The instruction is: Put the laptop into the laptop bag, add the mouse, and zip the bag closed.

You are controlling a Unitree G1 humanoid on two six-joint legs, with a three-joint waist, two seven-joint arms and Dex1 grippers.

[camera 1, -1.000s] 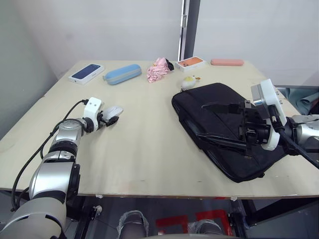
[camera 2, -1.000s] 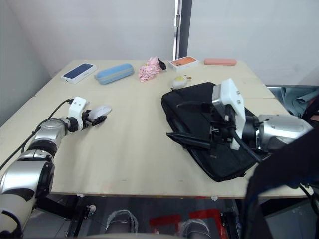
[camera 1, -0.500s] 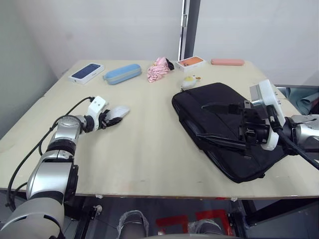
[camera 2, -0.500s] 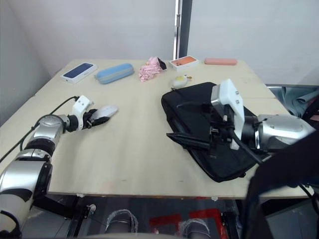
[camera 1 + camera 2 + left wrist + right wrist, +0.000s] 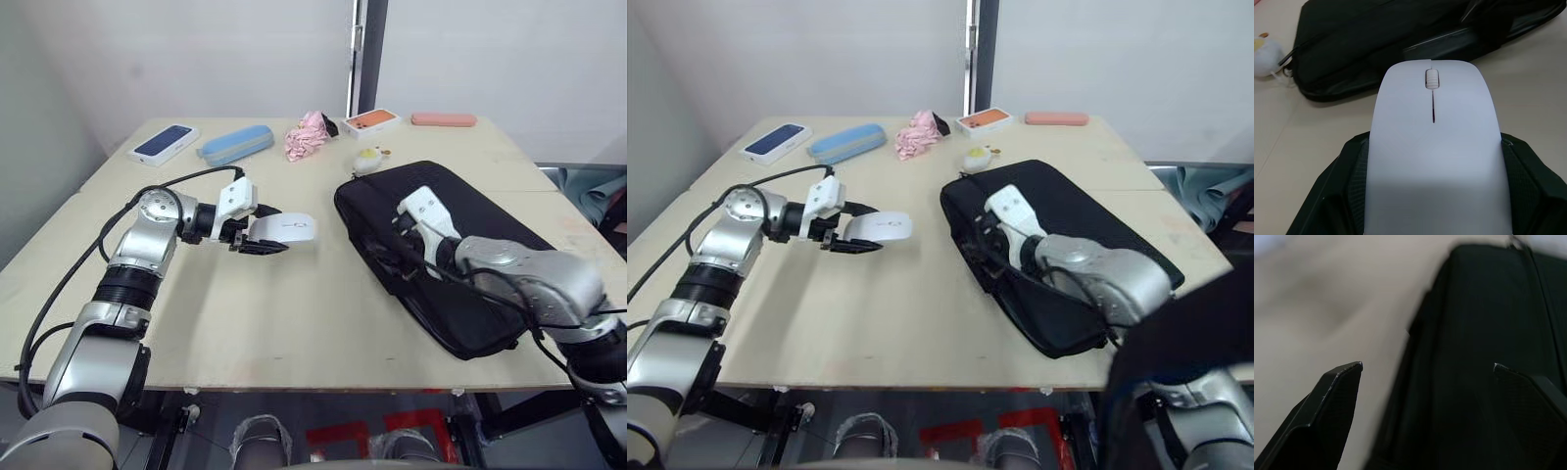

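In front of me is the light wooden bench (image 5: 294,304), and the biggest thing on it is the black laptop bag (image 5: 460,245), which lies flat on the right half, with its small yellow-white plush charm (image 5: 369,160) just beside its far corner. I cannot see the laptop itself, so I cannot tell if it is inside the bag. My right pincer (image 5: 1425,377) is over the near left edge of the bag; in the right wrist view its two black fingers (image 5: 1327,406) stand wide apart and have nothing between them, one over the bare bench and one over the black fabric. My left pincer (image 5: 257,238) is above the middle of the bench, to the left of the bag and apart from it, and it is closed on the white mouse (image 5: 282,229). In the left wrist view the mouse (image 5: 1433,147) lies flat between the fingers with its scroll wheel pointing toward the bag. Along the far edge of the bench I see a light-blue oblong case (image 5: 235,144), a white box with a dark blue top (image 5: 163,143), a pink crumpled cloth (image 5: 307,136), a white box with an orange top (image 5: 370,121) and a flat pink case (image 5: 444,119).
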